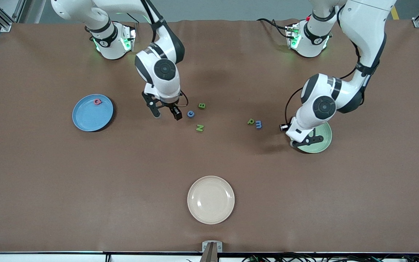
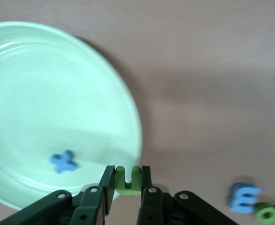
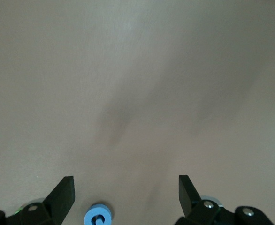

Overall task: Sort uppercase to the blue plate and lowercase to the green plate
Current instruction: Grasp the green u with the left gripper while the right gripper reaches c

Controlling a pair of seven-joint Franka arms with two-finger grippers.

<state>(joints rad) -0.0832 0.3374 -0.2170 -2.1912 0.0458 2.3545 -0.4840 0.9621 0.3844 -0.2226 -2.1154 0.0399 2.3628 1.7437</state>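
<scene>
— Brown matting covers our table (image 1: 86, 182), metal framing at its corners.
— We see the left gripper (image 2: 127, 187) clamping the green u (image 2: 128, 180) over the green plate (image 2: 43, 84); the right gripper (image 3: 126, 192) gapes above the blue Q (image 3: 98, 216).

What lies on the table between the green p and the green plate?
Only the blue m, right beside the green p; from there to the green plate the table is bare, per the front view.

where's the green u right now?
The green u is pinched in the left hand, over the rim of the green plate, which holds a blue x piece.
</scene>
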